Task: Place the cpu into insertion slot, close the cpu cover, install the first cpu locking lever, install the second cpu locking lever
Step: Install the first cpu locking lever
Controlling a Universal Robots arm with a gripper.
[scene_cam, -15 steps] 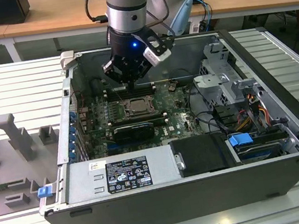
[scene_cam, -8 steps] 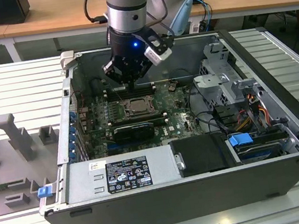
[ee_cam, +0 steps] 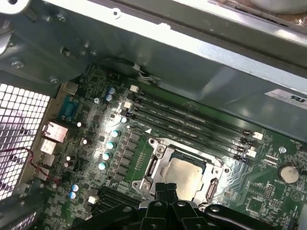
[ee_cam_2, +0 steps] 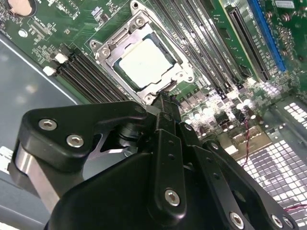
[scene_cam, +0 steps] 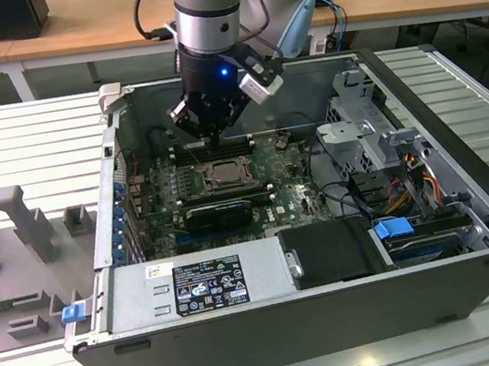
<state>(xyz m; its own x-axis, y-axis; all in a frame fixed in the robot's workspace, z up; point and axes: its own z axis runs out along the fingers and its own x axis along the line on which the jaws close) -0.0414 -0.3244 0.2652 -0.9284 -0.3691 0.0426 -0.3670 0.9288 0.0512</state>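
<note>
In the exterior view the gripper (scene_cam: 216,135) hangs inside the open computer case (scene_cam: 276,335), just at 12 o'clock of the insertion slot (scene_cam: 198,179) and close above the green motherboard (scene_cam: 293,199). Its two black fingers are drawn together with nothing between them; in both wrist views their tips (ee_cam_2: 165,101) (ee_cam: 165,188) stand at the edge of the socket, though I cannot tell whether they touch it. The cpu (ee_cam_2: 144,62) lies flat in the insertion slot, its pale metal top showing through the square window of the cpu cover (ee_cam_2: 109,53), and the cover lies down flat over the chip. The first wrist view shows the same seating, with the cpu (ee_cam: 184,175) framed by the silvery cover (ee_cam: 154,165). How the locking levers sit cannot be made out. Long black memory slots (ee_cam: 192,120) run beside the socket. In the exterior view a long black card (scene_cam: 217,213) lies at 6 o'clock of the socket, the grey power supply (scene_cam: 196,287) further on at 6 o'clock, and the metal drive cage (scene_cam: 375,131) at 3 o'clock. The case rests on a grey slatted table (scene_cam: 25,133).
</note>
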